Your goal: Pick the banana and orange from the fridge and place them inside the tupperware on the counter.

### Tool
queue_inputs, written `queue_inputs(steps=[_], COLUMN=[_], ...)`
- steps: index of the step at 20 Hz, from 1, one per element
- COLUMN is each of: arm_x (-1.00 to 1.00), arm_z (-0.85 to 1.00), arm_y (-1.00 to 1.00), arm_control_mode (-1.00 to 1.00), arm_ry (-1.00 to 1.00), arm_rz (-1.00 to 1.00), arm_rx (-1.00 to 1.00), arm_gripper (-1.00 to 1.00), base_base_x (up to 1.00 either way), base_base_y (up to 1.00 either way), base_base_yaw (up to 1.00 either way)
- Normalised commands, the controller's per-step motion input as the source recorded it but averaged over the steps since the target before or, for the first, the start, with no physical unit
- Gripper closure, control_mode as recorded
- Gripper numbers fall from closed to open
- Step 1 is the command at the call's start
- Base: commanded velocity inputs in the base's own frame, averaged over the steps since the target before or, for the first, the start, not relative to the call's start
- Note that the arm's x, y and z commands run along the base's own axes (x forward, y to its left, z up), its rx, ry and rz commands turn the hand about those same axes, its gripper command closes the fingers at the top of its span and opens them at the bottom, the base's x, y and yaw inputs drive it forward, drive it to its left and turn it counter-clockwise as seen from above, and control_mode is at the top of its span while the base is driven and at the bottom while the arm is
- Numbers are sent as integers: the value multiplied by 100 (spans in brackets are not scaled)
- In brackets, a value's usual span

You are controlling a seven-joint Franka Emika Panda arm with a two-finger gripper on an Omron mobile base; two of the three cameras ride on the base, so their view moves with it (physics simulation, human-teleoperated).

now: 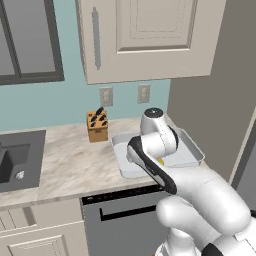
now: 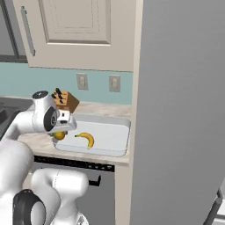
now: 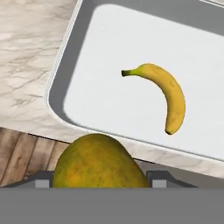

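A simulated kitchen stretches ahead of me: pale teal wall, cream cabinets above, and the beige marbled stone counter (image 1: 75, 160) running from the dark grey sink basin (image 1: 17, 160) on the left to the tall plain grey fridge (image 2: 184, 110) on the right. A small wooden knife block (image 1: 97, 125) stands against the wall.

On the counter, just beside the fridge's flank, lies the shallow pale grey-white tupperware (image 3: 131, 39) with its raised rim and rounded corners. The curved yellow banana (image 3: 164, 94) with darker tips already lies inside it on the floor of the tray, clear of the walls, its long axis slanting across the tray in my hand view.

My pincer (image 2: 61, 132) hangs at the tupperware's near left corner, and between its two fingers sits the mottled greenish-yellow and orange fruit, the orange (image 3: 98, 162). The fingers stand apart on either side of the fruit and I judge them clamped on it, though the contact itself is too low in the hand view to see cleanly.

What matters now is where the orange stands relative to the rim. In the hand view it sits over the counter's front edge, with the tray's near wall just beyond it. So the tray's free floor lies forward of my pincer, with the banana further off to the right. I judge that I need to carry the orange forward over the rim before letting go; released here, it could strike the rim or roll off the counter.
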Motion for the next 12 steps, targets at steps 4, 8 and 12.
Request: queue_inputs(steps=[4,8,12], arm_x=[43,32,23], arm_z=[-31,-28,-17], arm_y=[0,0,-2], arm_control_mode=[-100,-100,-100], arm_ry=[0,0,0], arm_rz=[0,0,0], arm_rx=[0,0,0], arm_gripper=[100,100,100], base_base_x=[0,0,0], base_base_y=[0,0,0], base_base_yaw=[0,0,0])
